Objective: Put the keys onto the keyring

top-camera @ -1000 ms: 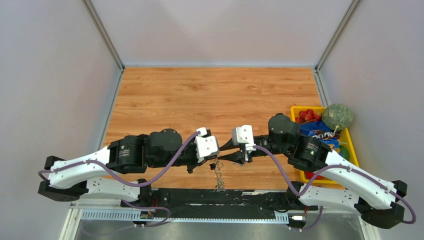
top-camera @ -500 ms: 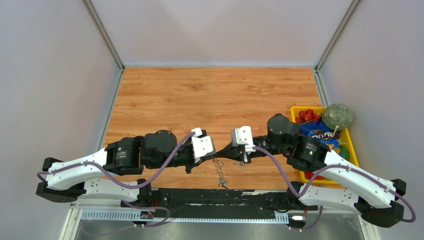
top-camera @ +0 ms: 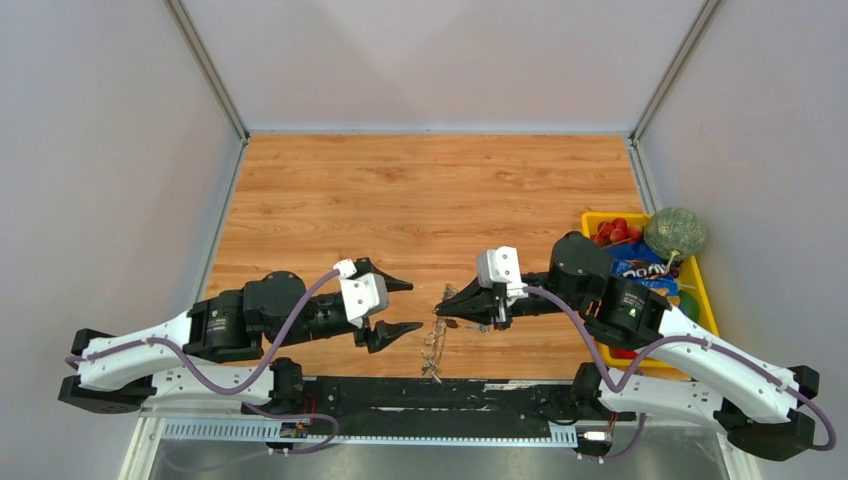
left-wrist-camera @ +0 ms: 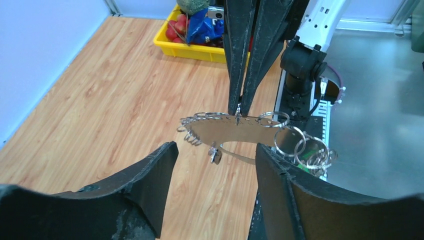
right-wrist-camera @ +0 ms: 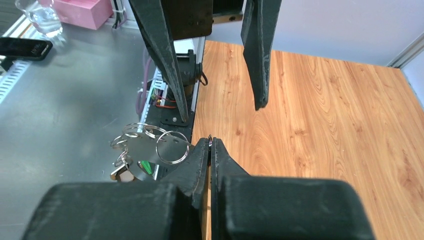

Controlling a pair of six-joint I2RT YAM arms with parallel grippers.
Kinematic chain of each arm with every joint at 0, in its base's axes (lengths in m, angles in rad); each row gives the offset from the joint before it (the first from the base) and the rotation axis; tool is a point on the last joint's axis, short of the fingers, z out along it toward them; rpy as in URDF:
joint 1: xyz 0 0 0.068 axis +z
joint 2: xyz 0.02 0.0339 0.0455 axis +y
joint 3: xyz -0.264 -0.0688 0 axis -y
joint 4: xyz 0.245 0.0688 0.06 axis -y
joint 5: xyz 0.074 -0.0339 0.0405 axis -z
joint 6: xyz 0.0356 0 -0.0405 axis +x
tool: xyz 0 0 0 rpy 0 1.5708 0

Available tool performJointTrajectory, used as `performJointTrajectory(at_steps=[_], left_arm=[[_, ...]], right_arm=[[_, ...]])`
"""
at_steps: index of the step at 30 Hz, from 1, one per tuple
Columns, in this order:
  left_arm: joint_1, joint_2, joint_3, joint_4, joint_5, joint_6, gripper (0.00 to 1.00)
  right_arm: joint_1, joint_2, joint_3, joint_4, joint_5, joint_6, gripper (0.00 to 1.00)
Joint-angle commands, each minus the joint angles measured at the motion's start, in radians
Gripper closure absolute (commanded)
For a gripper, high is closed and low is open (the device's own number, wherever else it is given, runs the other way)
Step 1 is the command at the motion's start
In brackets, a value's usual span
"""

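Note:
My right gripper is shut on the top edge of the keyring, a thin silvery hoop that hangs below its tips over the table's near edge. In the left wrist view the keyring carries several small rings and a tiny dark-headed key, with a bit of green behind the rings. My left gripper stands open just left of the bunch, touching nothing. In the right wrist view the shut jaws pinch a thin wire, and the rings hang to their left.
A yellow bin with red fruit, a blue bag and a melon stands at the right edge of the wooden table. A black rail runs along the near edge under the hanging bunch.
My left gripper let go of the bunch, opened and drew back to the left. My right gripper closed on the keyring and now carries it alone, raised slightly.

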Motion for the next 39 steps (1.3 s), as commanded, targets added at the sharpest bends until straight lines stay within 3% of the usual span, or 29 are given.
performJointTrajectory(at_steps=[1,14,28,39], left_arm=[[-0.002,-0.008,-0.035,0.107,0.011,0.043,0.3],[-0.003,-0.06,-0.089,0.169,0.021,0.014,0.23],[-0.002,-0.013,-0.098,0.279,0.048,0.011,0.22],[-0.002,-0.03,-0.119,0.311,0.047,-0.012,0.29]], right_arm=[[0.001,-0.027,0.002,0.144,-0.027,0.088,1.0],[0.011,-0.108,-0.145,0.449,0.139,0.321,1.0],[0.075,-0.207,-0.385,0.824,0.361,0.379,1.0],[0.107,-0.223,-0.478,1.039,0.395,0.367,1.0]])
